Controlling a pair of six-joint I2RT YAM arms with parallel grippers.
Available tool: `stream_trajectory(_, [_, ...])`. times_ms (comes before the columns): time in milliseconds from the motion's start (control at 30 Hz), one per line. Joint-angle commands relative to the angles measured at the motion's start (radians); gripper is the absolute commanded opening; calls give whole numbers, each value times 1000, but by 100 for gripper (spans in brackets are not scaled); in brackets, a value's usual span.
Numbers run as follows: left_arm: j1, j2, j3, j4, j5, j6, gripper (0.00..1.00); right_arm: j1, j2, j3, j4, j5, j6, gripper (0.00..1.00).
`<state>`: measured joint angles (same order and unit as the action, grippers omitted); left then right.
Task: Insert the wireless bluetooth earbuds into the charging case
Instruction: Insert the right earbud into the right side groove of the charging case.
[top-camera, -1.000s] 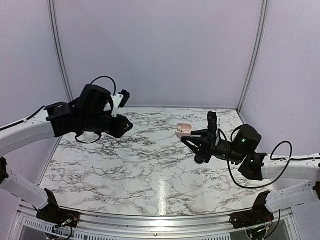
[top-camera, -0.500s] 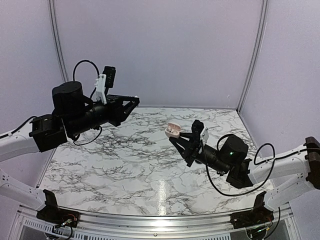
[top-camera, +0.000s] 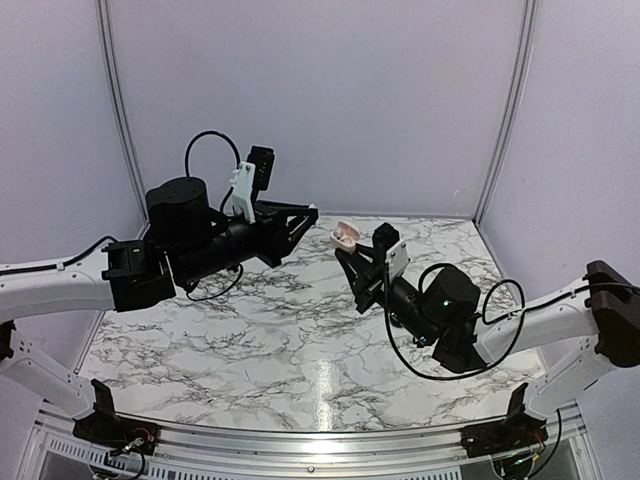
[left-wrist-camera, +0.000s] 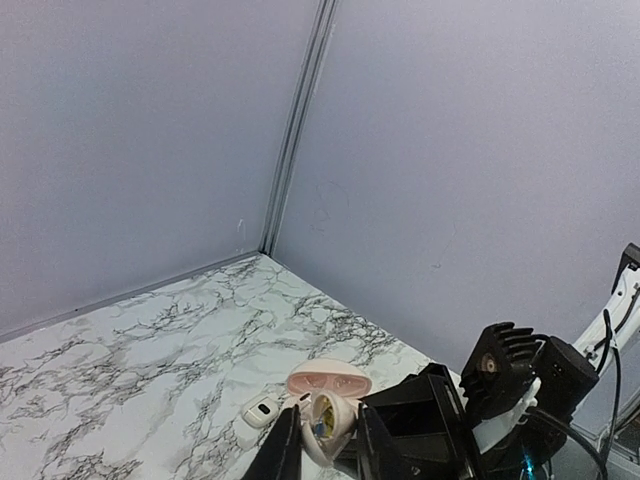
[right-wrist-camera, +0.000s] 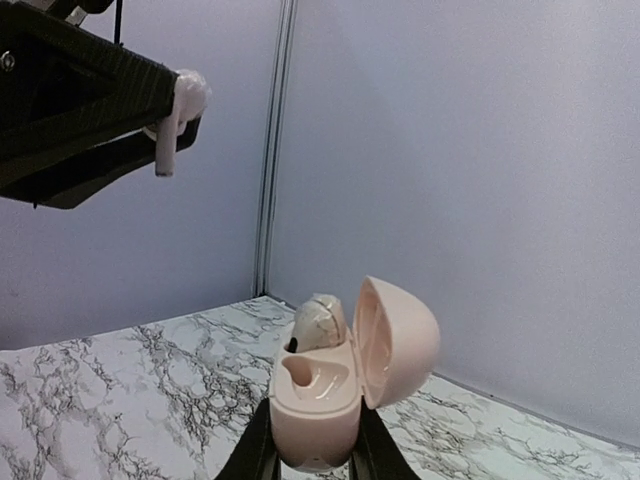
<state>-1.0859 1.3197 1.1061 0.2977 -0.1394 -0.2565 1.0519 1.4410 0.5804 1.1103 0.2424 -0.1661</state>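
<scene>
Two grey walls (left-wrist-camera: 450, 150) meet at a pale corner seam (left-wrist-camera: 300, 120) above a marbled surface (left-wrist-camera: 150, 340). At the bottom edge the left fingers (left-wrist-camera: 283, 455) point forward, with a cream earbud (left-wrist-camera: 328, 425) between their tips. Just beyond it is the case (left-wrist-camera: 330, 382), open, its pinkish inside with two hollows facing the camera. The black right arm (left-wrist-camera: 510, 370) reaches in from the lower right to the case. A small white piece (left-wrist-camera: 262, 410) with a dark spot sits in the left side of the case.
</scene>
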Motion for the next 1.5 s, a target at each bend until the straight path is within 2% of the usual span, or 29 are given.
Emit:
stream_trajectory(0, [-6, 29, 11, 94, 42, 43, 20, 18, 14, 64, 51, 31, 7, 0])
stream_trajectory(433, [-6, 87, 37, 126, 81, 57, 21, 75, 38, 147, -40, 96, 49, 0])
stream_trajectory(800, [-11, 97, 25, 127, -31, 79, 21, 97, 40, 170, -56, 138, 42, 0])
stream_trajectory(1467, [-23, 133, 30, 106, -92, 109, 24, 99, 46, 208, -95, 171, 45, 0])
